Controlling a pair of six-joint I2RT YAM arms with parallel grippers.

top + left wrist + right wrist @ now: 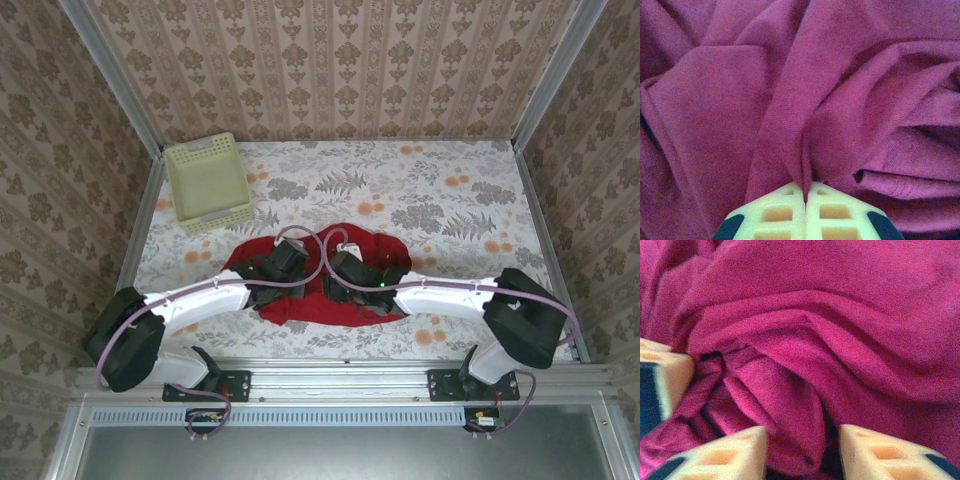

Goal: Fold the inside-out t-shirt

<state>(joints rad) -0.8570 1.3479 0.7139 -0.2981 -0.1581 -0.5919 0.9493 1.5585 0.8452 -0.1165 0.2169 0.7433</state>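
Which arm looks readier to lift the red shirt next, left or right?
Left, I'd say. The left fingers are shut on a ridge of the t-shirt, ready to lift. The right fingers stand apart around a fold, not gripping yet.

The table (450, 200) is being lit evenly and softly from overhead; only faint shadows are being cast. Up close, the t-shirt (790, 75) is being rendered grainy and slightly soft, its deep folds being left dark.

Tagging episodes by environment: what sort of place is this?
Probably a lab test cell dressed up like a home: wallpapered panels held in an aluminium frame, around a table with a floral cover.
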